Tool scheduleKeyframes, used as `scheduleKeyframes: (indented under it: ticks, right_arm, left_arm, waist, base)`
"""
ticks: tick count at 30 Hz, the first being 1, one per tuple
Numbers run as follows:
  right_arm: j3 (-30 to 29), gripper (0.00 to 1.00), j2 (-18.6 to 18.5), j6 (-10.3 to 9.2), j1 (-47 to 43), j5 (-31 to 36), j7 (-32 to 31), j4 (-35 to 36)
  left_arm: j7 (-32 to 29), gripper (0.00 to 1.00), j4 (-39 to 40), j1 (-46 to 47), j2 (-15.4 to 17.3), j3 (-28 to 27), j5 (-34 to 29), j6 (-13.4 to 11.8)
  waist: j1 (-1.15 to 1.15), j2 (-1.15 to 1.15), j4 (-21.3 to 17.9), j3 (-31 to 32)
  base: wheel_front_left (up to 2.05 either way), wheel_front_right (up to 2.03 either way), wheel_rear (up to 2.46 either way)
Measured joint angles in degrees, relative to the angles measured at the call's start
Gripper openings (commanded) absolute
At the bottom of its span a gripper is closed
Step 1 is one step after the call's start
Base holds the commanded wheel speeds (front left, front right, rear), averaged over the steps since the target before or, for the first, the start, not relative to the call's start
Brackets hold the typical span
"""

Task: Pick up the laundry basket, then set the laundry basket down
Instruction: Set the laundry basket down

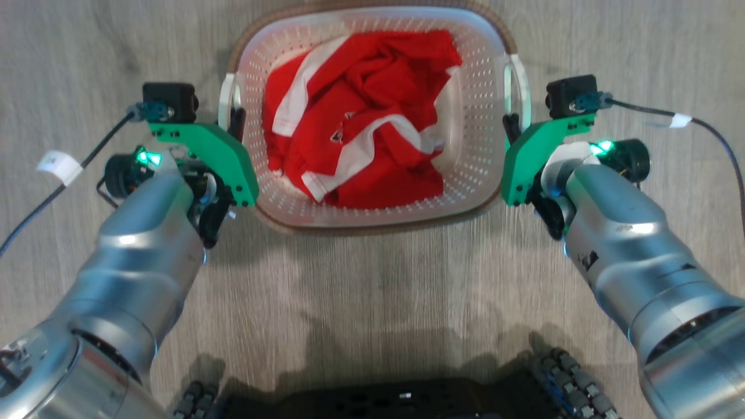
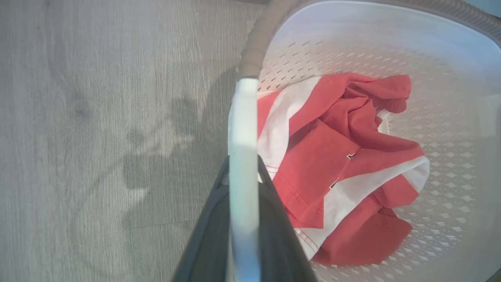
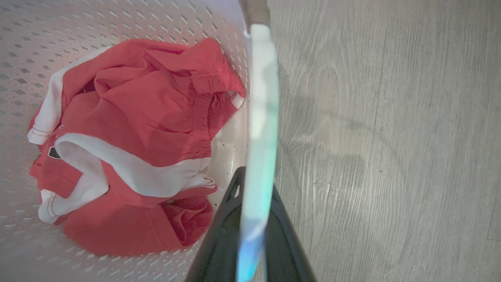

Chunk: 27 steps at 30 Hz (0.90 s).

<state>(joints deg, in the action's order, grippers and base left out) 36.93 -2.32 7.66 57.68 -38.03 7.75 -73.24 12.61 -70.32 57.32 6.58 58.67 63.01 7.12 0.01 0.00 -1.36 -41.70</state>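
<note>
The left claw (image 2: 243,166) is clenching the left handle (image 2: 243,117) and the right claw (image 3: 254,178) is clenching the right handle (image 3: 263,98), each white bar pinched between dark fingers. The basket (image 1: 477,87) is hanging or resting between both arms, over the grey wood floor (image 1: 372,291); I cannot tell if it is touching. A crumpled red and white garment (image 1: 372,116) is lying inside.
</note>
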Motion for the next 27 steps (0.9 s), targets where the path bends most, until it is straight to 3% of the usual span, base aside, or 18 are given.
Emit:
scheduleKeyframes:
  ticks: [13,27]
  right_arm:
    - [-11.46,0.00,0.04,0.43,2.16,10.79,1.31,0.19]
    - [-20.23,0.00,0.38,0.93,2.36,18.40,-2.10,0.97]
  left_arm:
    - [1.14,0.00,3.20,3.38,0.44,-2.99,-4.43,-0.01]
    - [0.99,0.00,2.30,2.93,-0.68,-3.45,-3.89,-0.02]
  waist:
    - [0.00,0.00,-0.21,-7.81]
    - [-0.01,0.00,0.46,-9.13]
  base:
    - [0.00,0.00,0.00]
    - [0.00,0.00,0.00]
